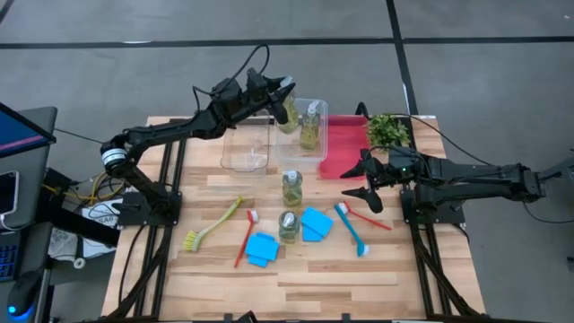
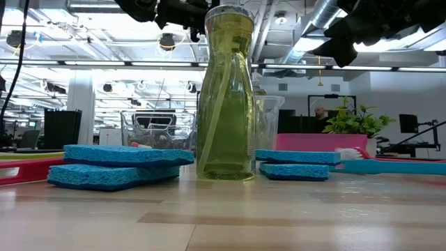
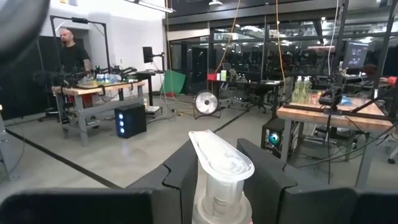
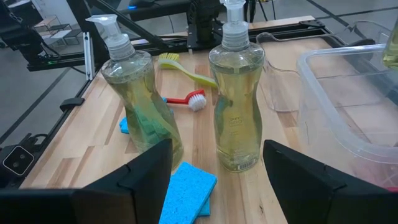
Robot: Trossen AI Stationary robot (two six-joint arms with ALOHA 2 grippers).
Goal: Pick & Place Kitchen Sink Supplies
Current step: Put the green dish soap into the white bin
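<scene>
My left pincer [image 1: 285,100] grips a bottle [image 1: 287,115] at upper centre above the wooden table [image 1: 386,269]; my right pincer [image 1: 366,184] gapes.

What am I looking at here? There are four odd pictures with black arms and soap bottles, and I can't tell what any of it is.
It is a robot with two dark arms at a wooden table, filmed from above, from table height, and from each wrist. The left gripper holds a soap bottle over a clear bin; its pump top fills that wrist's picture. The right gripper hangs open, facing two more bottles. Blue sponges and long-handled brushes lie on the table.
</scene>
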